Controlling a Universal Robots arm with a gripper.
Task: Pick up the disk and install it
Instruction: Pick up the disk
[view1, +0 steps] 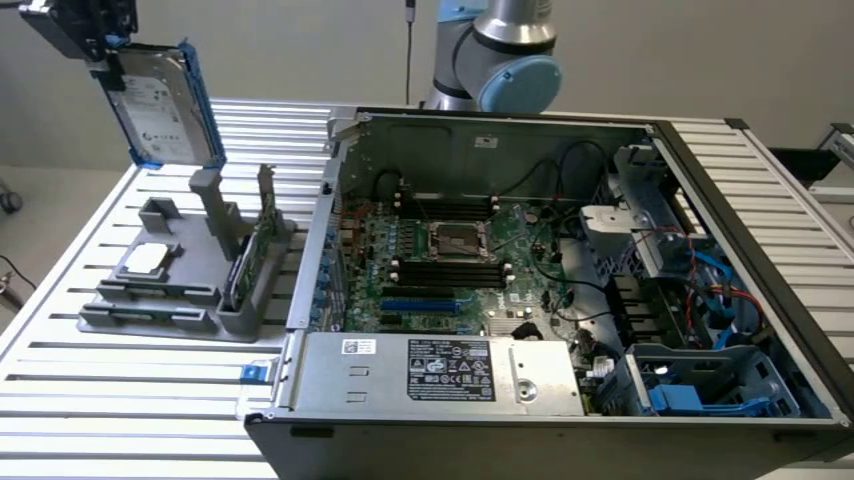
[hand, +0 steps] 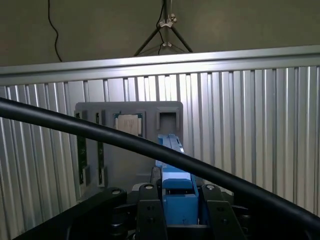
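The disk (view1: 158, 105), a silver-grey drive with a white label in a blue carrier, hangs upright in the air at the exterior view's upper left. My gripper (view1: 100, 48) is shut on its top edge. It hangs above the grey holder (view1: 174, 300) and is apart from it. In the wrist view the blue carrier (hand: 175, 177) sits clamped between my two black fingers (hand: 150, 217), and the gripper (hand: 179, 212) looks down on the holder (hand: 130, 165).
An open computer case (view1: 747, 250) fills the exterior view's right, with motherboard (view1: 447, 265), power supply (view1: 434, 372) and blue drive bay (view1: 701, 390). The holder carries a square silver chip (view1: 147, 258) and a green card (view1: 244, 268). A black cable (hand: 75, 127) crosses the wrist view.
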